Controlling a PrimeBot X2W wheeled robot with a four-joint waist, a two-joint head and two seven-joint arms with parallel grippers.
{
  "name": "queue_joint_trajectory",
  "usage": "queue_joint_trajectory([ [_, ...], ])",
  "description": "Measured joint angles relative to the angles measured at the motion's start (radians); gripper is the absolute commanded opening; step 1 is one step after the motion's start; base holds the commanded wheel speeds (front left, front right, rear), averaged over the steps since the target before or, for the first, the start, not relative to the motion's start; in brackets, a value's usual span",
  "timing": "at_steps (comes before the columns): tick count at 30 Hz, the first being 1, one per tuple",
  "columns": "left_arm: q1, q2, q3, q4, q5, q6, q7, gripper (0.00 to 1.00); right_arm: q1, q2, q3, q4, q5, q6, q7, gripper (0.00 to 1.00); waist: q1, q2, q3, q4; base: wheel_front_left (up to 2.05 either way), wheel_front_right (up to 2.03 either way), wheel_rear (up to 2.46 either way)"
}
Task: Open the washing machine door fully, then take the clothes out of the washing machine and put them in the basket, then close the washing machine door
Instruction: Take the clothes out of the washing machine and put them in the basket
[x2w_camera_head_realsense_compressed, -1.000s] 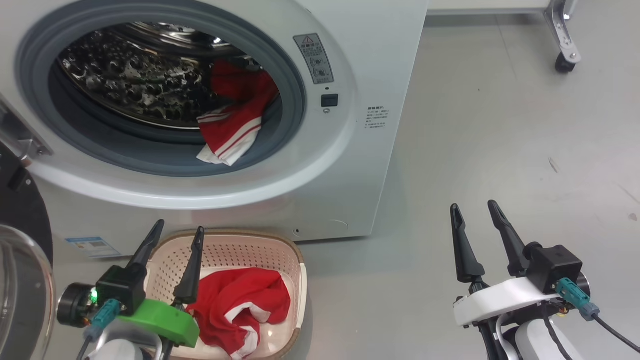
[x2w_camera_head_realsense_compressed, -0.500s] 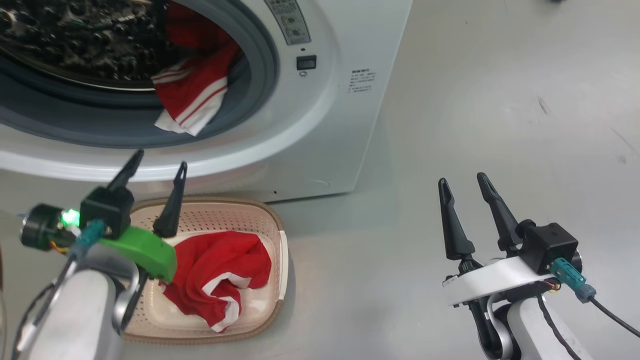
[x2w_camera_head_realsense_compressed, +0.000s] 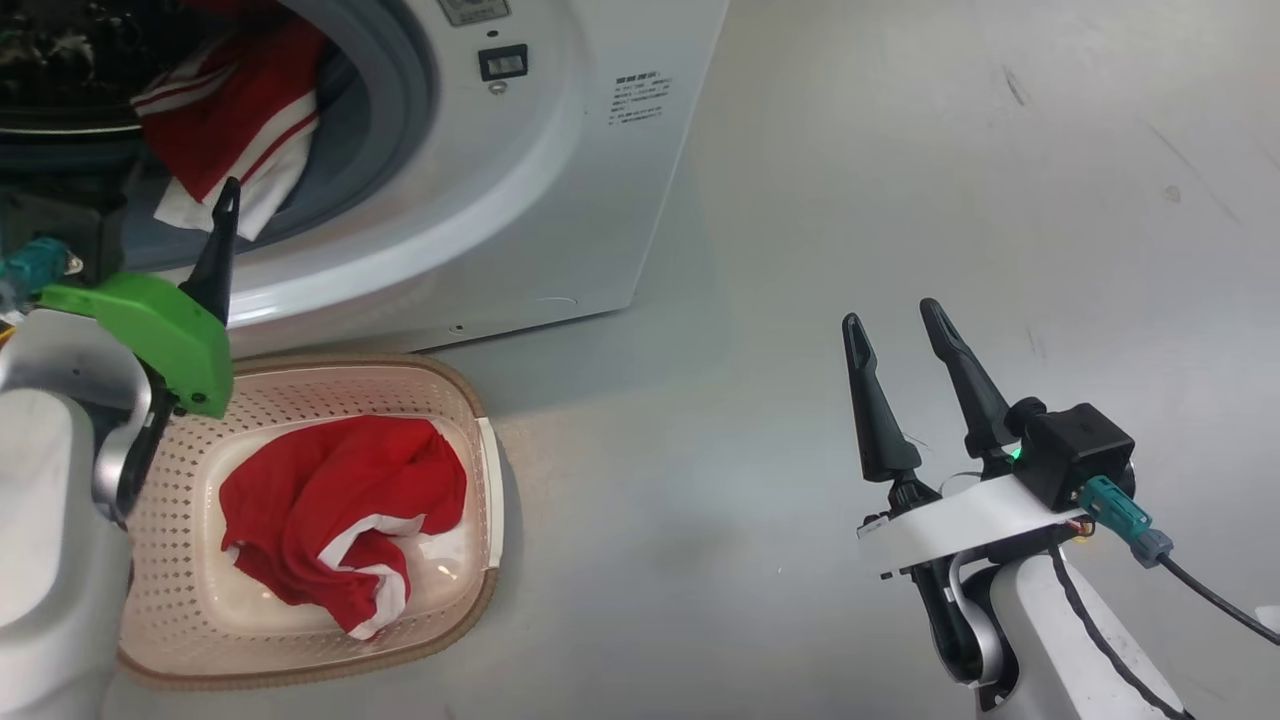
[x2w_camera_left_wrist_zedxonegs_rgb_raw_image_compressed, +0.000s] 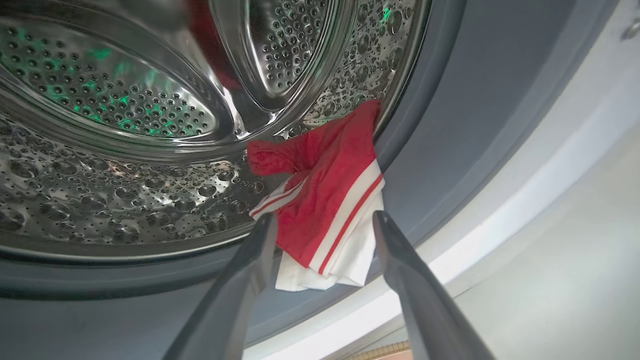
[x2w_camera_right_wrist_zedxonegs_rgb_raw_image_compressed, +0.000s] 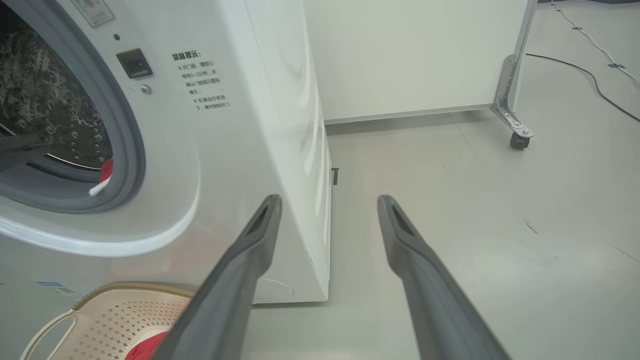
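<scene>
The left gripper (x2w_camera_left_wrist_zedxonegs_rgb_raw_image_compressed: 325, 218) is raised at the mouth of the washing machine (x2w_camera_head_realsense_compressed: 560, 180), its two dark fingers spread wide and holding nothing. In the left wrist view the fingertips frame a striped garment (x2w_camera_left_wrist_zedxonegs_rgb_raw_image_compressed: 325, 195), red with white bands. It hangs out of the perforated steel drum (x2w_camera_left_wrist_zedxonegs_rgb_raw_image_compressed: 115, 130) and droops over the grey seal (x2w_camera_left_wrist_zedxonegs_rgb_raw_image_compressed: 450, 115), white hem lowest. Whether either finger touches the cloth cannot be told from these views. The basket (x2w_camera_head_realsense_compressed: 478, 410), cream with a brown rim, stands on the grey floor (x2w_camera_head_realsense_compressed: 800, 180) just in front of the machine, below its opening. A second garment (x2w_camera_head_realsense_compressed: 330, 490), red with white panels, lies crumpled inside it. The right gripper (x2w_camera_head_realsense_compressed: 891, 313) hangs well apart to the right over bare floor, jaws wide and empty, fingers pointing up the head view. In the right wrist view its fingers point past the machine's front corner, the basket's loop handle shows at the lower left, and a white panel (x2w_camera_right_wrist_zedxonegs_rgb_raw_image_compressed: 410, 55) on a castor (x2w_camera_right_wrist_zedxonegs_rgb_raw_image_compressed: 518, 141) stands behind
</scene>
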Motion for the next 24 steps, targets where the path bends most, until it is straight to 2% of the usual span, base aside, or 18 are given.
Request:
queue_joint_trajectory([
  [11, -0.143, 0.027, -0.03, 0.105, -0.051, 0.0, 0.119, 1.0, -0.029, 0.014, 0.014, 0.025, 0.0, 0.006, -0.004, 1.0, 0.0, 0.0, 0.061, -0.073, 0.0, 0.0, 0.0],
  [24, -0.288, 0.038, 0.015, 0.228, -0.151, 0.0, 0.224, 1.0, -0.045, 0.023, 0.028, 0.045, 0.002, 0.01, -0.015, 1.0, 0.0, 0.0, 0.113, -0.121, 0.0, 0.0, 0.0],
])
